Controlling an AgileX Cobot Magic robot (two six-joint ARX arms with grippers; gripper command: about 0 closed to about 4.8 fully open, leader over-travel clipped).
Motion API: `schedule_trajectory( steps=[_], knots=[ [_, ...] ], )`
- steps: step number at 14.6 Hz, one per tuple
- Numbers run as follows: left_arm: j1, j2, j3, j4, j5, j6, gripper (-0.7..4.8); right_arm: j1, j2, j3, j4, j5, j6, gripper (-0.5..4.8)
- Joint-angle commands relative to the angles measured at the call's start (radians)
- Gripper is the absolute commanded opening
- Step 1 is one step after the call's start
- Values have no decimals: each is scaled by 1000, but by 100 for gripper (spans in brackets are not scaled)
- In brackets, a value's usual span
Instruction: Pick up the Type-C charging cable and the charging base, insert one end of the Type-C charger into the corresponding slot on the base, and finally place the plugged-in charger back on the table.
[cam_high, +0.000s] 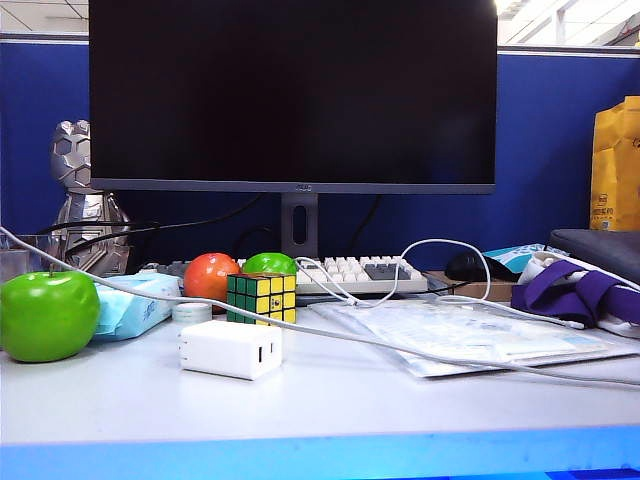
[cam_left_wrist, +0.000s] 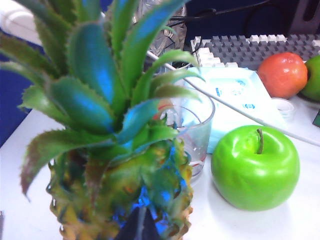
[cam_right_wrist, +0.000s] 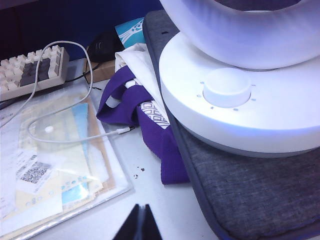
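The left gripper (cam_left_wrist: 139, 227) shows only as dark fingertips pressed together, holding nothing, hanging just in front of a plastic pineapple with spiky green leaves (cam_left_wrist: 107, 130) at the left end of the table. The right gripper (cam_right_wrist: 140, 225) is likewise pinched closed and empty, over the pale table near a clear plastic folder of papers (cam_right_wrist: 55, 170) and a grey fabric pad (cam_right_wrist: 250, 195) at the right end. Neither gripper appears in the exterior view.

The charging base (cam_high: 231, 348), a glossy white rounded block with small dark ports on its right end face, lies flat on the pale grey-white table (cam_high: 330, 405) near the front, just in front of a multicoloured puzzle cube (cam_high: 261, 296). The Type-C charging cable (cam_high: 420, 352), a thin white cord, runs across the table from the far left, behind the base, out to the right; its small plug (cam_right_wrist: 124, 130) lies on the table beside a purple and white cloth (cam_right_wrist: 145, 120). Base and plug are well apart.

A shiny green apple (cam_high: 48, 315) sits left of the base, beside a pale blue tissue packet (cam_high: 135, 300).
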Motion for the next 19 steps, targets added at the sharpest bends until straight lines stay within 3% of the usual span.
schedule_trajectory(
  steps=[1, 5, 7, 8, 9, 10, 15, 19],
  knots=[
    [0, -2, -1, -14, 2, -3, -6, 0, -1, -7, 0, -3, 2, 0],
    [0, -2, -1, -14, 1, -3, -5, 0, -1, -7, 2, -3, 2, -1],
    [0, -2, 1, 21, 1, -43, -5, 0, -1, -5, 38, -3, 4, -1],
    [0, -2, 2, 74, -3, -105, -5, 0, -1, 3, 93, -4, 5, -1],
    [0, -2, 16, 89, -72, -312, -5, 0, -1, 43, 114, -3, 9, -1],
    [0, -2, 32, 83, -94, -393, -5, 0, -1, 77, 113, -5, 12, -1],
    [0, 14, 144, 161, -138, -378, -5, 0, 61, 286, 96, -10, 11, -1],
    [0, 179, 328, 173, -137, -212, -5, -1, 311, 492, 160, -53, -11, -1]
  ],
)
